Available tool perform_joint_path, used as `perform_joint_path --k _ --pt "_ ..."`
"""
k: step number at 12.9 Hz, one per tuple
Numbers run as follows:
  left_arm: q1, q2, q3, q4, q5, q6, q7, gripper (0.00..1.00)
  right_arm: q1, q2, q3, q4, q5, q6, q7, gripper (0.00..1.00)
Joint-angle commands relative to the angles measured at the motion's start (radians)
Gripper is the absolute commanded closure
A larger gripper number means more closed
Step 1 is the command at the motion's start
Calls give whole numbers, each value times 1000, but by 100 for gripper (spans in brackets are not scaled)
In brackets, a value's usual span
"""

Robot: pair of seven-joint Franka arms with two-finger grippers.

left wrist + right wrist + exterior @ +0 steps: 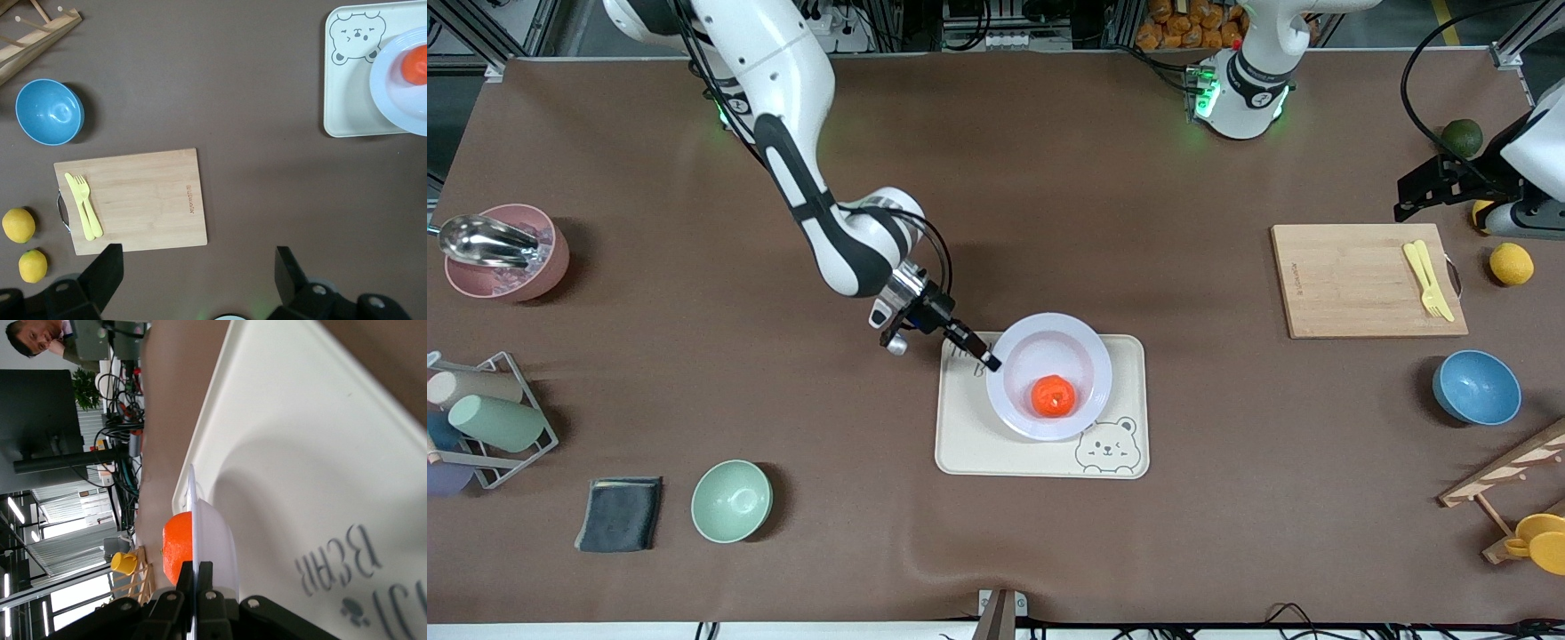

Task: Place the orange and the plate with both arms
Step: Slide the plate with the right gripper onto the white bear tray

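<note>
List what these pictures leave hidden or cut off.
- Plate: how high it hangs above the tray; the front view cannot settle it.
- Left tool: finger bases cut off by the left wrist view's edge.
- Plate's underside: hidden in the front and left wrist views.
- Orange: half hidden by the plate's rim, right wrist view.

A bamboo cutting board point(133, 200) lies on the brown table, a yellow plastic fork and knife point(83, 206) resting on it by its metal handle, with two lemons point(18, 225) just off that end and a blue bowl point(49, 111) at the board's 11 o'clock. At its 2 o'clock, the cream bear tray point(347, 87) lies below the raised plate point(400, 87) holding the orange point(415, 65). The left gripper point(197, 280) hangs spread wide over bare table beside the board.
</note>
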State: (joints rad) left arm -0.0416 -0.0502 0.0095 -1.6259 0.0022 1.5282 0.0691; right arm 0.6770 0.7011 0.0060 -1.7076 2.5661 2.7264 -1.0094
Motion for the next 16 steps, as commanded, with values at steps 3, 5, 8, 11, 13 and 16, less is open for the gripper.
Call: perform_joint_path --k 3,5,8,11,13,16 --pt "6 -16 -5 0 -48 -14 -45 0 -22 90 11 108 59 9 -54 100" --pt "6 -14 -5 0 -48 -14 -48 0 -23 106 11 112 60 9 -83 100" --pt "8 -14 -2 0 -48 -13 -48 0 -22 112 11 112 60 9 -87 100" --pt "8 -14 -2 0 -48 -13 -48 0 -24 113 11 112 60 9 -87 92" --pt "8 -14 0 0 -48 -13 -48 0 -24 118 11 112 60 9 -87 82" --pt "8 -14 0 0 -48 -13 -48 0 -24 118 11 112 60 9 -86 81"
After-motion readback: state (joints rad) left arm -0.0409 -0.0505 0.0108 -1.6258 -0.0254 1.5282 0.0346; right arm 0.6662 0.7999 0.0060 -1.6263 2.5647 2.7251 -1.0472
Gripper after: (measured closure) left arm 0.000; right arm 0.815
